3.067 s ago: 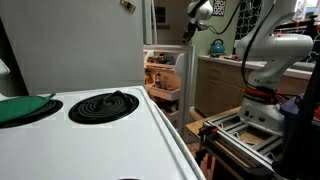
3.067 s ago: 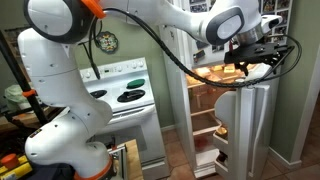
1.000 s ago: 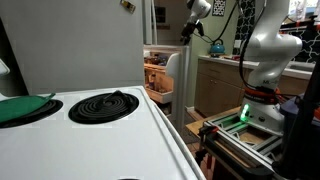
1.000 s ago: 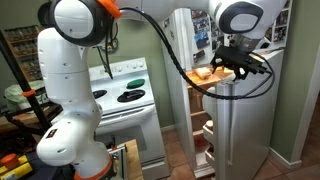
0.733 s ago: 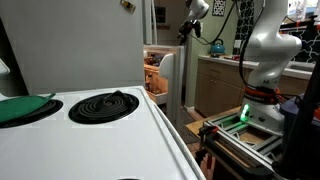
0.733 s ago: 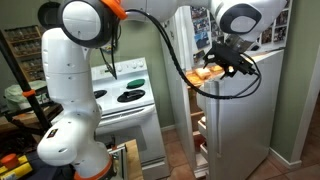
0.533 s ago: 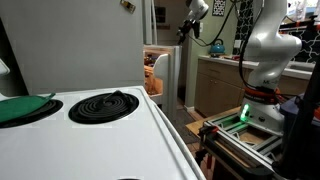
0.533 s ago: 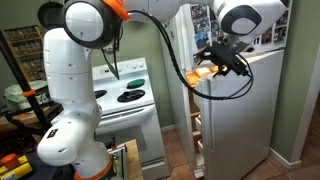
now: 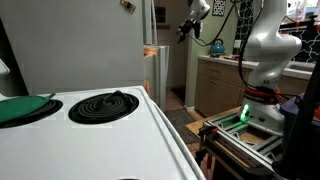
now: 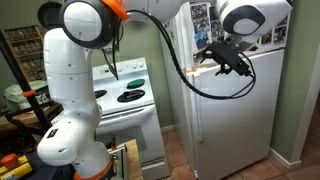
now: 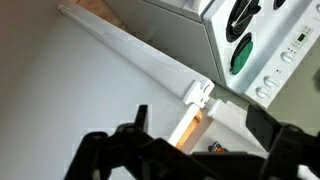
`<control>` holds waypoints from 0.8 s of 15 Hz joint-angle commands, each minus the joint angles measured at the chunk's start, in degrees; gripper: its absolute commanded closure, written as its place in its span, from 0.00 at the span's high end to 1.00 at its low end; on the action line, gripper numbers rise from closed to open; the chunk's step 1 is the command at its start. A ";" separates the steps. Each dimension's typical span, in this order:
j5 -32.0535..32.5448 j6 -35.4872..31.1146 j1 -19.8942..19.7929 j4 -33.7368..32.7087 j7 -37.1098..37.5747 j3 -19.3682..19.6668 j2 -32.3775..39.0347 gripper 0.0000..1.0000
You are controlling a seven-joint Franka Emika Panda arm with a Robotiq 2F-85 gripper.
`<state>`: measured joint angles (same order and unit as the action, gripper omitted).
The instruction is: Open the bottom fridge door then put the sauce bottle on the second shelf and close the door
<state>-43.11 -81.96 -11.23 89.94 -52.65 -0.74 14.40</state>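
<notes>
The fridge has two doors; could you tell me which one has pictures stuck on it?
The shorter upper door; the tall lower door beneath it has a plain, bare front.

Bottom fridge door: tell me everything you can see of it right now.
The bottom fridge door is a tall, plain, pale grey-white panel that looks smooth and stands upright. It appears almost shut: the wrist view shows a thin slit of warm light along one edge. Its inner side is hidden. The open pincer hovers at its top edge; whether they touch cannot be told.
</notes>
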 commanded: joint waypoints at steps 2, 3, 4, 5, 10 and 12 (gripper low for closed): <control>0.43 1.23 1.59 0.02 -2.95 0.40 0.48 1.00; 0.26 1.40 2.00 0.43 -5.72 -0.11 0.55 1.00; 0.61 1.37 2.61 0.89 -7.73 -0.44 0.57 1.00; 0.74 1.39 3.15 1.19 -10.13 -0.75 0.64 1.00; 2.36 -0.80 5.86 2.63 -23.35 -1.87 0.60 1.00; 3.33 -0.85 6.49 2.95 -27.05 -1.90 0.62 1.00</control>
<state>-41.80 -81.61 -5.54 91.21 -73.63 -2.67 15.59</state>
